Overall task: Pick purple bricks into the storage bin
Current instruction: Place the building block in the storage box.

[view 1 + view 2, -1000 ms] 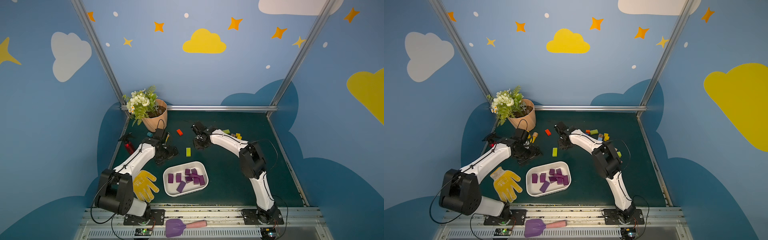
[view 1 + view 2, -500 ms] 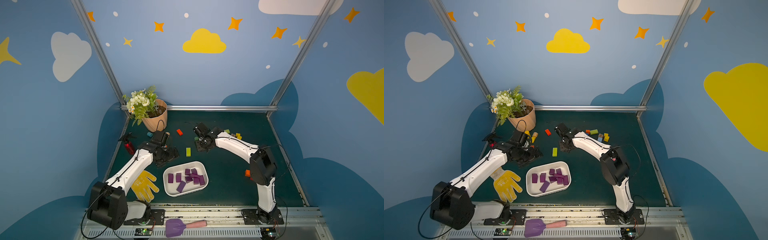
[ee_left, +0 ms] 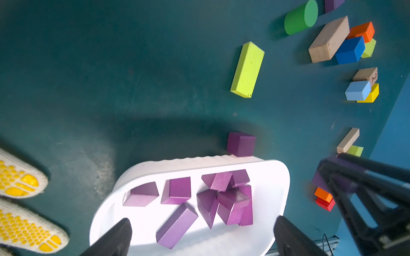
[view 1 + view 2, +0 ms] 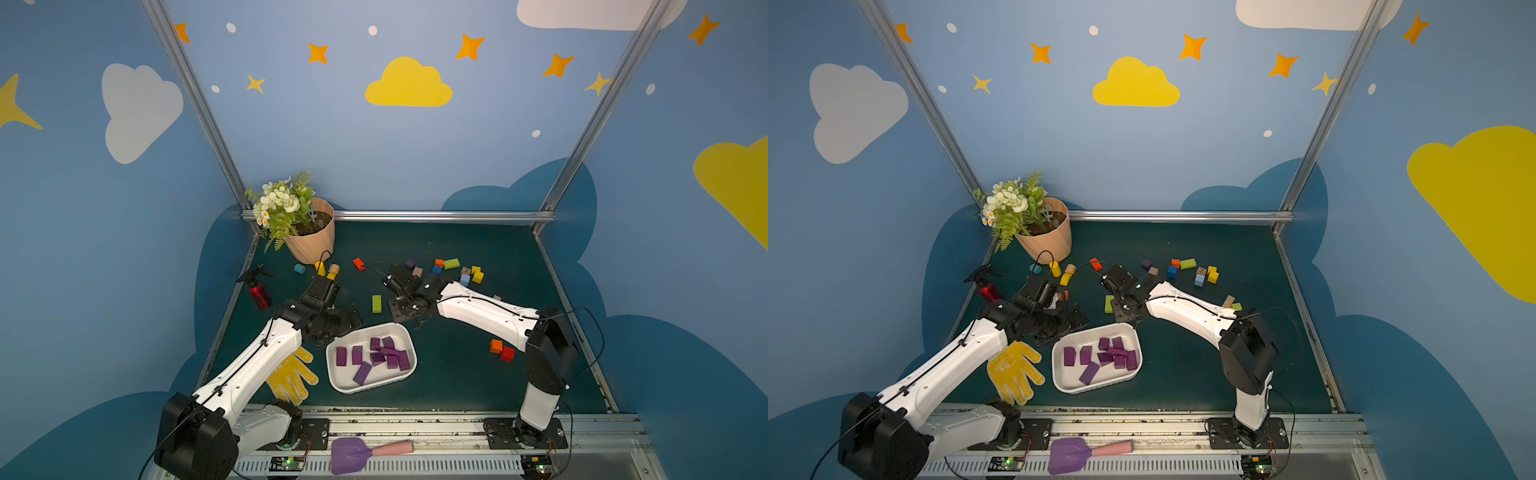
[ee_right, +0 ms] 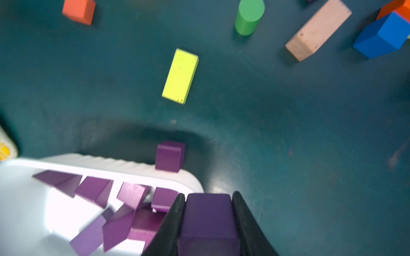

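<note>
Carried in from 12 o'clock over the last second, a small matte dark purple brick (image 5: 208, 219) sits clamped between the black fingers of the right gripper (image 5: 208, 195), just off the 2 o'clock corner of the shallow white rectangular storage bin (image 4: 338, 384). Its long axis seems to run along the fingers, though blur leaves that unsure. Both top views hide it under the wrist; only the wrist views show it. The bin's long axis lies roughly 9 to 3 o'clock, and about eight purple bricks (image 4: 392, 360) lie inside, one oblong pointing 7 to 1. A purple cube (image 3: 240, 144) stands on the dark green mat (image 4: 457, 374) against the bin's 12 o'clock wall, likewise hidden from above. The left gripper (image 3: 203, 221) hangs spread wide, holding nothing, at the bin's 10 o'clock side. A lime-green oblong block (image 4: 377, 303) lies farther toward 12.
</note>
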Controlling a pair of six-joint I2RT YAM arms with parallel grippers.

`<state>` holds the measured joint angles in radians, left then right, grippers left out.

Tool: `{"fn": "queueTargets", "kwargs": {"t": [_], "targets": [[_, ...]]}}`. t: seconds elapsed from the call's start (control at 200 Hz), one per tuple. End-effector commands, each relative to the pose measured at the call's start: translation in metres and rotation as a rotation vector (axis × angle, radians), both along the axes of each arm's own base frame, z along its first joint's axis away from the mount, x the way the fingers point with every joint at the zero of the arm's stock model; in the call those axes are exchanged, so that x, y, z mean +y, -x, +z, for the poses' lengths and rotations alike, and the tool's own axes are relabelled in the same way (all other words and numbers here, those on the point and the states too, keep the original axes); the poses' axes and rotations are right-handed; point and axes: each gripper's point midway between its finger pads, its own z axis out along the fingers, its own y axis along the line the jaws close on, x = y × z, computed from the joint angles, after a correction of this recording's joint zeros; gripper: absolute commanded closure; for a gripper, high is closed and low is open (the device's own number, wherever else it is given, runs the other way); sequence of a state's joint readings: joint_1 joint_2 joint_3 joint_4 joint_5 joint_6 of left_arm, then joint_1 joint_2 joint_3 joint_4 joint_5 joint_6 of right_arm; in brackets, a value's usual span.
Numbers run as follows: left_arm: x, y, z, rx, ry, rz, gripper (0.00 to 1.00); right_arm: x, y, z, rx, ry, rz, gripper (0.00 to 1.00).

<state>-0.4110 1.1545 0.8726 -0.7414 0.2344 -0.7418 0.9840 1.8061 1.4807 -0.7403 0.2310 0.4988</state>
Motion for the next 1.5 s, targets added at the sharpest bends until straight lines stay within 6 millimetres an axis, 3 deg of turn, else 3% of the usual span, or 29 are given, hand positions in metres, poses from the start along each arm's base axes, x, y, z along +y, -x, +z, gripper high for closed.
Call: {"fn": "queueTargets", "kwargs": {"t": [0.0, 0.421, 0.986, 1.327, 1.492], "targets": [[-0.001, 0.001, 0.002, -0.01, 0.015, 0.023, 0.0, -0.003, 0.013, 0.008, -0.015, -0.011, -0.017, 0.66], [-0.017, 0.003, 0.013, -0.039, 0.144, 0.026, 0.0, -0.001, 0.052, -0.014, 0.012, 0.01, 0.01, 0.65], [-0.019, 0.001, 0.005, -0.013, 0.141, 0.03, 0.0, -0.001, 0.059, -0.04, 0.016, 0.083, 0.02, 0.64], [0.004, 0.003, -0.003, 0.001, 0.048, 0.116, 0.0, 0.009, 0.056, -0.049, 0.009, 0.101, 0.012, 0.63], [0.024, 0.001, -0.009, 0.0, -0.034, 0.187, 0.0, 0.011, 0.054, -0.053, -0.014, 0.118, -0.011, 0.63]]}}
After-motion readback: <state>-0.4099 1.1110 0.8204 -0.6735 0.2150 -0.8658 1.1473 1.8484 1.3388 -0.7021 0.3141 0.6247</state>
